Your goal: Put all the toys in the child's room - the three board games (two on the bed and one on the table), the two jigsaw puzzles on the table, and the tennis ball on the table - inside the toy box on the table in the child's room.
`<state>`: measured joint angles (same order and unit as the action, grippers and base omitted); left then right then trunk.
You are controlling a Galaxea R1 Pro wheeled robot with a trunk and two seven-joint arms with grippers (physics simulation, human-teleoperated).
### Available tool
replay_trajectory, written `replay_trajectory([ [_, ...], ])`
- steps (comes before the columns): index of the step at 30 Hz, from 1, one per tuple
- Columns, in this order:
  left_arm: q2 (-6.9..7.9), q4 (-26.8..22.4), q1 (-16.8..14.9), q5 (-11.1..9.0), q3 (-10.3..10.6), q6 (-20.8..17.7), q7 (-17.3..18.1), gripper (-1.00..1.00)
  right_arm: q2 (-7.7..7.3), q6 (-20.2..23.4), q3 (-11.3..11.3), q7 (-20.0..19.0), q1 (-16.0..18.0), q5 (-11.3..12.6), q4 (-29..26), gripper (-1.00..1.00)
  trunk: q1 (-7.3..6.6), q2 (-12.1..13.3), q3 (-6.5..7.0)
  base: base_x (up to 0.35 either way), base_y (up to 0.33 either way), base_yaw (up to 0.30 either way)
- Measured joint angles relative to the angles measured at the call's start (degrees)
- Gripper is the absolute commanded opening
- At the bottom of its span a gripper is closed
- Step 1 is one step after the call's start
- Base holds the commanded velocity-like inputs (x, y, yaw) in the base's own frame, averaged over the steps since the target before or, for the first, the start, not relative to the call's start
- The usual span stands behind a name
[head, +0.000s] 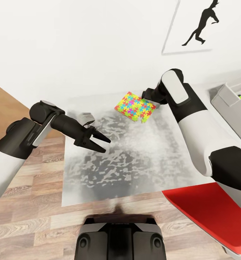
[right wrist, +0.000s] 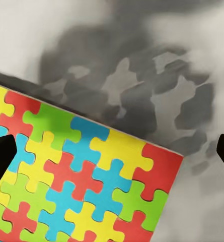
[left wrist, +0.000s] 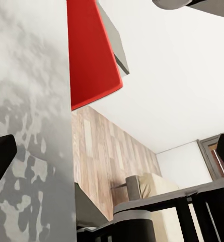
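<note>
Right tool (head: 146, 94) hovers at the far edge of the table (head: 134, 169), just past the jigsaw puzzle (head: 135, 106). Its wrist view shows two dark fingertips spread wide, one at each side of the picture, with the puzzle (right wrist: 76, 181) lying between and beneath them; nothing is pinched. Whether the tips touch it, cannot tell.

Puzzle lies flat near the far edge of the table, roughly midway along it, corners turned diamond-wise to that edge. Being near square, it offers no real long axis.

Left tool (head: 98, 142) hangs over the left part of the table, fingers parted, holding nothing, well apart from the puzzle.

Toy box (head: 230, 104) sits at the right end of the table, something coloured already inside.

Judgement: the right arm is much the nearer; the next move calls for closing across one puzzle edge, then carrying rightward to the toy box.
</note>
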<state>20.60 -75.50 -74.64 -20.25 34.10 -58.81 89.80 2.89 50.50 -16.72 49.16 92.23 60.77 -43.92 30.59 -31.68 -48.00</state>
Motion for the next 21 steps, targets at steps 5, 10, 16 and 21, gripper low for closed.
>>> replay_trajectory([
  [5,0.1,0.01,0.0,0.0,-0.12,0.0,0.0,1.0,-0.08,0.0,0.0,0.0,0.0,0.01,0.01,1.0,0.0,0.0,0.0,0.002,-0.002,0.0],
  [10,0.16,0.01,0.0,0.0,-0.13,0.0,0.0,1.0,0.01,0.0,0.0,0.03,0.0,0.01,0.01,1.0,0.0,0.0,0.0,0.005,0.002,0.0],
  [16,0.22,0.01,0.0,0.0,-0.44,-0.02,0.0,1.0,-0.09,0.0,0.0,0.03,0.0,0.0,0.08,1.0,-0.01,0.0,0.0,0.108,0.053,0.0],
  [21,0.4,-0.18,0.0,-0.08,-0.69,-0.12,0.0,1.0,-0.14,0.0,-0.03,-0.01,0.0,0.01,0.09,1.0,0.0,0.0,0.0,0.024,0.011,0.0],
])
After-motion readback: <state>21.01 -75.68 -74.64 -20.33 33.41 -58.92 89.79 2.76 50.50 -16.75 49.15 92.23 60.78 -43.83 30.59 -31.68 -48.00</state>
